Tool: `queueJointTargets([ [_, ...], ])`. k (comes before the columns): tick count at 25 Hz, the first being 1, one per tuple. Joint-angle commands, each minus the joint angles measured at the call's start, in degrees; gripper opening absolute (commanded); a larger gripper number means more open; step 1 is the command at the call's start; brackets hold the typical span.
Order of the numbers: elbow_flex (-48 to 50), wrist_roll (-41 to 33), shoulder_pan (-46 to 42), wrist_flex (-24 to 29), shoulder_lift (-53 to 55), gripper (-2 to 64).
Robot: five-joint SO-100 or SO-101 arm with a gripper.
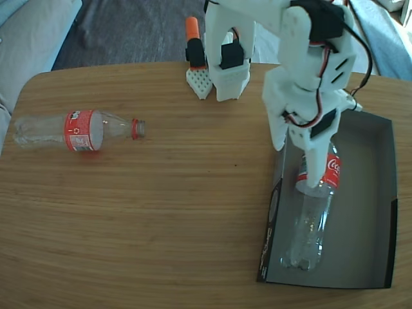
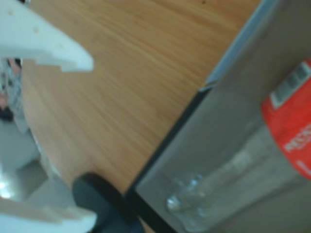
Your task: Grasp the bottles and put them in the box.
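One clear bottle (image 1: 84,131) with a red label lies on its side at the left of the wooden table, its red neck pointing right. A second bottle (image 1: 313,215) lies lengthwise in the box (image 1: 368,193), a grey-lined tray with black outer walls at the right. My gripper (image 1: 309,175) hangs over this bottle's red label, just above it. In the wrist view the white fingers (image 2: 58,51) stand wide apart at the left edge with only table between them. The bottle (image 2: 286,126) rests in the box (image 2: 228,116) off to the right, free of the gripper (image 2: 80,141).
The white arm base (image 1: 226,64) stands at the table's back edge, with an orange and black piece (image 1: 194,44) on a white perforated block (image 1: 200,82) beside it. Bare wood (image 1: 193,212) spans the space between the left bottle and the box.
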Motion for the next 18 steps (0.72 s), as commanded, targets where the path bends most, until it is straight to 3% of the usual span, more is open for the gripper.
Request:
queueJointTargets([
  [1,-2.5,4.7,4.1,2.5,1.7,35.1],
  [4,-0.9,9.1,10.4,2.5,1.7,35.1],
  [8,4.1,8.5,18.1,2.5,2.7,35.1],
  [18,25.4,-10.0,32.4,0.4,21.4,35.1],
])
